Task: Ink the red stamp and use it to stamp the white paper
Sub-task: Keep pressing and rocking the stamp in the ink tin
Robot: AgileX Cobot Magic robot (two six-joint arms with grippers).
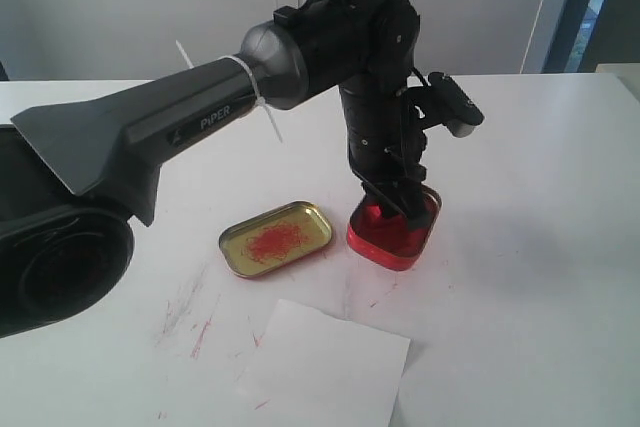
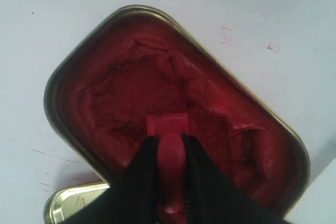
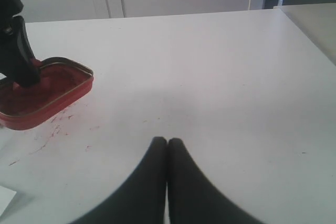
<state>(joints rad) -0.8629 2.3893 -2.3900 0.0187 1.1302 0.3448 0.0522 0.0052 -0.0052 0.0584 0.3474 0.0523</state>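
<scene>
The small red stamp (image 2: 167,127) with a rounded knob and a rectangular base stands upright inside the rounded rectangular red metal tin of red ink (image 2: 105,93). Its base is pressed on the rough ink surface, near the middle of the tin. The left fingers (image 2: 139,177), black and tapered, are clamped on the knob from both sides, and the base shows just beyond their tips.

In the exterior view the ink tin (image 1: 395,237) hangs above the white counter (image 1: 540,247), stuck to the stamp. The red stamp itself is hidden there behind the fingers. Just left of the tin, a little apart from it, lies the shallow gold rounded rectangular lid (image 1: 275,239) with red smears on its inner face. Nearer than both lies a thin rectangular sheet of plain white paper (image 1: 330,367), turned at an angle and reaching the near edge of the view. Thin red scribble marks (image 1: 200,332) are on the counter left of the paper.

The word "PiPER" (image 1: 228,115) can be read in white on the grey link of the left arm. This link rises from the near left towards the middle; there the arm bends at a black joint and points almost straight down into the tin.

The right fingers (image 3: 157,182) are pressed together, tips touching, with nothing between them. They hang over bare counter, well right of the tin (image 3: 47,85).
</scene>
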